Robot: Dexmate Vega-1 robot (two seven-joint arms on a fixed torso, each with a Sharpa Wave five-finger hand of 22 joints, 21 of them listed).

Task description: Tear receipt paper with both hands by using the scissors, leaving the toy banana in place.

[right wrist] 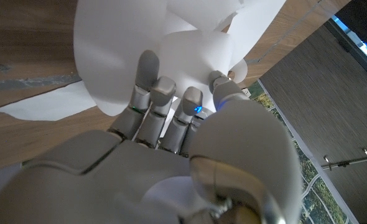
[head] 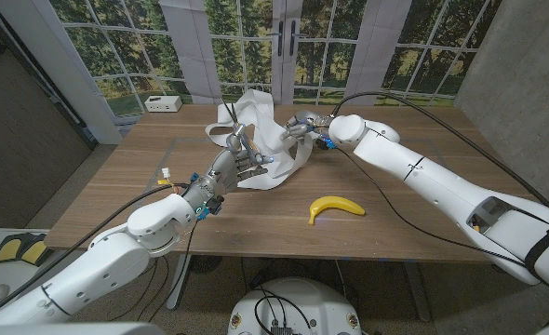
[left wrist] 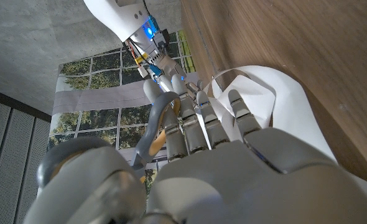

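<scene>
— Left hand [head: 226, 170] up over the middle of the bench [head: 423, 233], and it's got the scissors [head: 236, 141] in its grip — grey handle loop curving out past the fingers [left wrist: 203, 118] in the left wrist view, tool pointing up and away toward the far edge.

— And the right hand [head: 300, 127]?

— Reaching in from the far right, fingers [right wrist: 147, 78] pressed into the white receipt paper [head: 273, 154]. Looks like it's holding a fold, fingers curled against the sheet in the right wrist view.

— Where's the paper sitting?

— Crumpled, looping strip, far middle of the bench, right between the two hands. Part of it stands up in a curl, part trails flat onto the wood toward the near side. The scissors are just beside its left edge; whether the blades touch it, I can't tell.

— Banana?

— Toy banana [head: 335, 207] lies on the bench, nearer the front edge and right of the paper, well apart from both hands. Long axis runs left to right, ends curving down toward the near side.
</scene>
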